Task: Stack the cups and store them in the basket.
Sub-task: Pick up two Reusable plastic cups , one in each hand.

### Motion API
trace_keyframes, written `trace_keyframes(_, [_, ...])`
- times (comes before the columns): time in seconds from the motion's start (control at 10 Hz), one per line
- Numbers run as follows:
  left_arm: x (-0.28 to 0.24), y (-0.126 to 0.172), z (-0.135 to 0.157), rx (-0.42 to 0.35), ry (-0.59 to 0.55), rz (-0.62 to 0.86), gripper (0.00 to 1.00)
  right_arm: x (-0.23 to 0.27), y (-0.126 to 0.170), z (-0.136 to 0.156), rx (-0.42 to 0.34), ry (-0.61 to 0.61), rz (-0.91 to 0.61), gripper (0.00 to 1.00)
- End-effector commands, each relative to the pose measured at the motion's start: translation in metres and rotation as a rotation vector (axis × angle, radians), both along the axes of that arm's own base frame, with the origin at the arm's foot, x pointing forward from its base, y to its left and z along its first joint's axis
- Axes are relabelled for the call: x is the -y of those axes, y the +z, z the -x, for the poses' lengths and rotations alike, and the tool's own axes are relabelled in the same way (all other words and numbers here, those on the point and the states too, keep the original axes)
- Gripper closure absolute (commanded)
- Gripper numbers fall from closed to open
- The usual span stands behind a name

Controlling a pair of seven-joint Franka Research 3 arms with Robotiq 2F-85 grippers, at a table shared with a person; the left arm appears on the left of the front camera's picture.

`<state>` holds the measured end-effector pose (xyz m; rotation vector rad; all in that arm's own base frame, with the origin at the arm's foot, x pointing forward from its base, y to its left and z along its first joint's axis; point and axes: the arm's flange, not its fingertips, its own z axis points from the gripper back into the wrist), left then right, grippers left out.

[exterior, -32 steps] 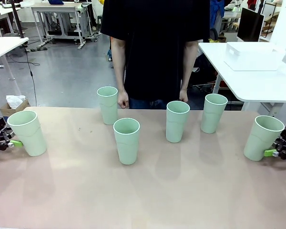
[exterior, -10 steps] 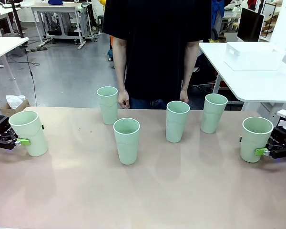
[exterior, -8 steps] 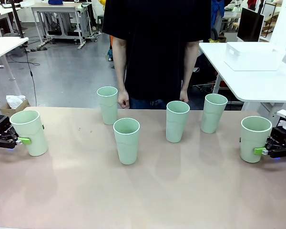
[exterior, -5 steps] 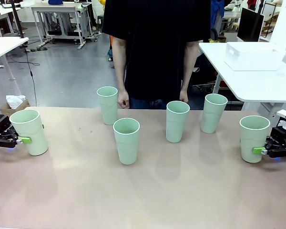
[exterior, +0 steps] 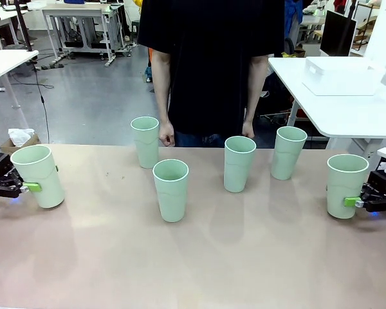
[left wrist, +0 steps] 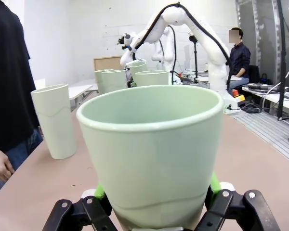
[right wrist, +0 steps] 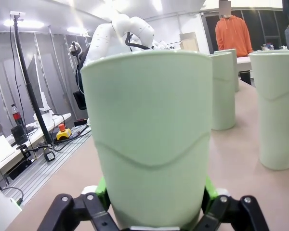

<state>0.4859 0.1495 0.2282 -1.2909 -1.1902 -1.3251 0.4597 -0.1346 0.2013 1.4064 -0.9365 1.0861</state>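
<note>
Here, looking across a smooth, pale pinkish-beige tabletop (exterior: 199,264), slightly glossy and catching soft reflections of the cups. Clamping the leftmost cup (exterior: 37,175) low on its wall with the left gripper (exterior: 26,187), green pads pressing on opposite sides, close to the table's left edge. Clamping the rightmost cup (exterior: 346,185) in the same way with the right gripper (exterior: 355,202), jaws closed around its lower half, close to the right edge. Showing four free cups between them, all upright and well apart: the rear-left cup (exterior: 145,141), the front cup (exterior: 171,189), the middle cup (exterior: 238,163) and the rear-right cup (exterior: 288,152). Showing the basket (exterior: 342,76) lying on a white side table (exterior: 347,114) beyond the far right corner, apart from every cup. Showing a person (exterior: 209,64) in a black shirt standing at the far edge, arms hanging. Taking in, behind, a grey polished floor (exterior: 83,96), white workbenches (exterior: 83,13), a cardboard box (exterior: 16,140) and a dark monitor (exterior: 338,32)
</note>
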Motion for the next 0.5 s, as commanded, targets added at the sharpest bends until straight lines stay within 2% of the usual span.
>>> trace_keyframes(0.0, [-0.002, 0.0, -0.003, 0.016, 0.022, -0.004, 0.92, -0.002, -0.001, -0.001, 0.001, 0.008, 0.017, 0.99])
trace_keyframes(0.1, [-0.002, 0.0, -0.003, 0.016, 0.022, -0.004, 0.92, -0.002, -0.001, -0.001, 0.001, 0.008, 0.017, 0.99])
trace_keyframes(0.2, [-0.002, -0.001, 0.0, -0.009, 0.003, -0.002, 0.14, 0.0, -0.001, 0.0, -0.001, 0.0, 0.004, 0.17])
trace_keyframes(0.3, [-0.003, 0.017, 0.001, -0.004, 0.049, 0.016, 0.14, 0.0, 0.022, 0.003, 0.055, -0.06, -0.018, 0.17])
trace_keyframes(0.4, [0.003, 0.038, 0.003, 0.033, 0.075, 0.006, 0.14, -0.008, 0.048, 0.008, 0.088, -0.098, -0.039, 0.17])
